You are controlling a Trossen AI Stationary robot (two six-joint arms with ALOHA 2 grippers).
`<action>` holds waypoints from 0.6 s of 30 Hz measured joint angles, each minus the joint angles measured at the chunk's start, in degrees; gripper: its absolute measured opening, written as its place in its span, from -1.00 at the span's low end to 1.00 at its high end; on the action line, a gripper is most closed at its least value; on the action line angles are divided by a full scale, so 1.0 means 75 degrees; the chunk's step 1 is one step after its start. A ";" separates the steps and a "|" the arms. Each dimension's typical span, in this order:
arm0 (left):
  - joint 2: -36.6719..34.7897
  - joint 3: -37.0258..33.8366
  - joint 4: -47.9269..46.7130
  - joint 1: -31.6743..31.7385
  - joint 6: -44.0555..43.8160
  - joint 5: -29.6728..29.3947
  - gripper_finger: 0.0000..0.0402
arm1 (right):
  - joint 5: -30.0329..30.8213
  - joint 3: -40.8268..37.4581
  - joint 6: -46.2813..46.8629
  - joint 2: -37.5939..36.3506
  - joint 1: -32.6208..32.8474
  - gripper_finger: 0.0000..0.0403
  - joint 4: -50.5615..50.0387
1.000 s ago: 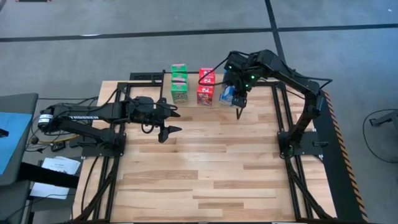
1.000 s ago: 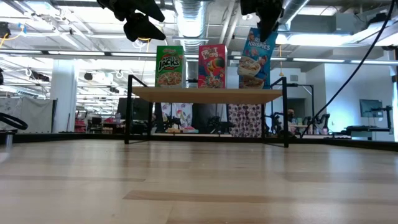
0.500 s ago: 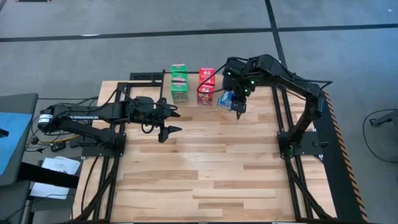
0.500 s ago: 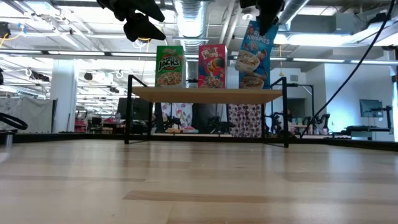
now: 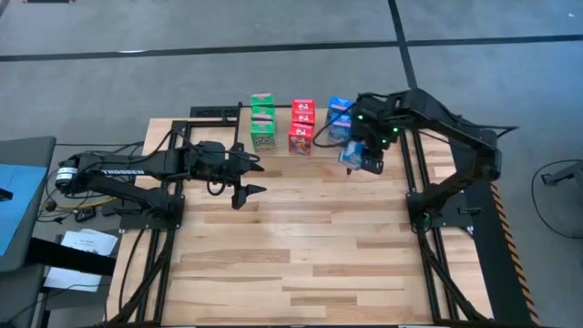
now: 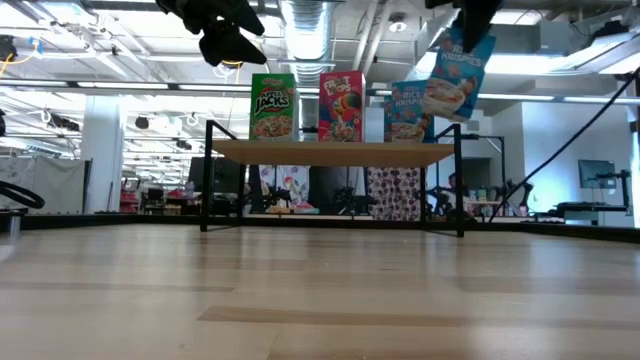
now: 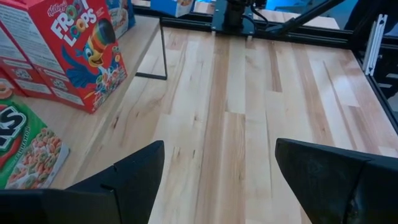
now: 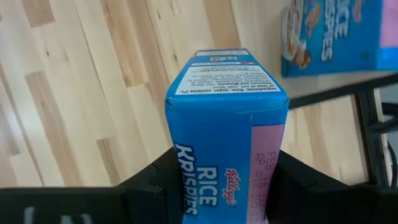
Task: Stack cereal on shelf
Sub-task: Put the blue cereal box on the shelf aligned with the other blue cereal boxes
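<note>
The shelf (image 6: 335, 150) carries upright cereal boxes: green (image 6: 272, 106), red (image 6: 341, 106) and blue (image 6: 408, 111). Each stands on its bottom end on the board. My right gripper (image 5: 364, 157) is shut on another blue cereal box (image 6: 455, 85). It holds that box in the air just off the shelf's right end, higher than the board. My left gripper (image 5: 246, 189) hovers open over the table, on the near side of the shelf's left end, with nothing between its fingers (image 7: 137, 177). My right gripper pinches the blue box near its upper end (image 8: 180, 177) between its two fingers, one on each of two opposite faces. The fingers come from above and point steeply down. The box hangs below them, tilted, with its lower end (image 8: 227, 74) clear of the shelf and the table.
Black frames carrying the arm bases stand on the table's left (image 5: 159, 205) and right (image 5: 428, 214) sides. Bare wooden tabletop (image 5: 301, 255) lies between them toward the near edge. Striped tape marks the right edge (image 5: 496, 210).
My right gripper has carried the hanging blue box level toward the table's right edge, away from the shelf's right end. It has stayed shut on the box. This has uncovered the blue box standing on the shelf behind it.
</note>
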 joint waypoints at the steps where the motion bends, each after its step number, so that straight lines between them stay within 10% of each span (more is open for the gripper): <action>1: 0.0000 0.0000 0.0003 0.0001 0.0047 -0.0005 0.47 | 0.0000 0.0031 -0.0028 0.0021 -0.0005 -0.10 0.0050; 18: 0.0000 0.0000 0.0003 0.0003 0.0092 -0.0140 0.47 | 0.0565 0.1350 -0.0863 0.1639 -0.0224 -0.10 -0.0013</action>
